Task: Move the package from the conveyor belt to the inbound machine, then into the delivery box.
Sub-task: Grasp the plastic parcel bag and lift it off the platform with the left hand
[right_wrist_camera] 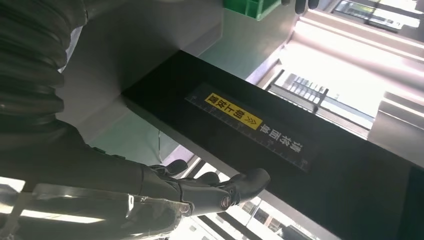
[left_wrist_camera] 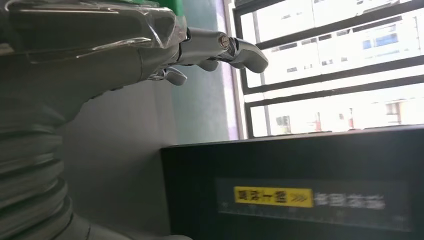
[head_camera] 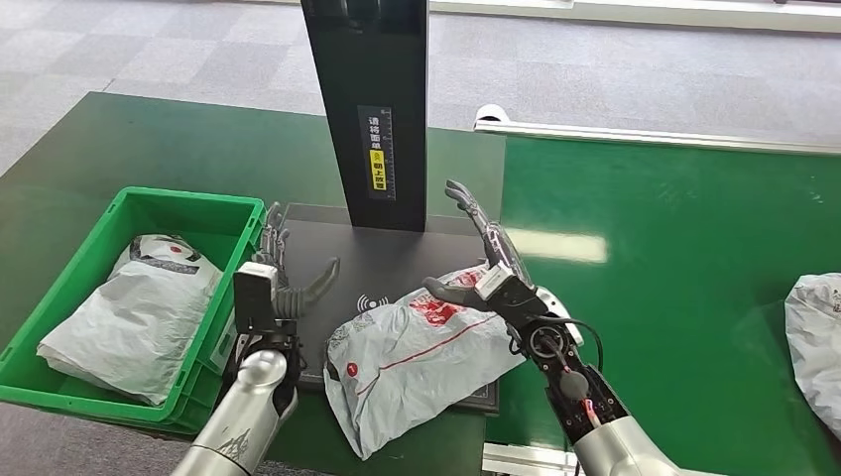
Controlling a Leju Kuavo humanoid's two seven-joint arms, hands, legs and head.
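Package [head_camera: 417, 347] lies on the inbound machine's platform [head_camera: 317, 233], released. Left hand [head_camera: 283, 278] and right hand [head_camera: 486, 258] flank it, fingers spread, empty. Next: regrasp and carry to the green delivery box [head_camera: 60, 382].

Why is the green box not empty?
The green box is not empty because a grey package already lies inside it. Another package lies on the black machine base, outside the box.
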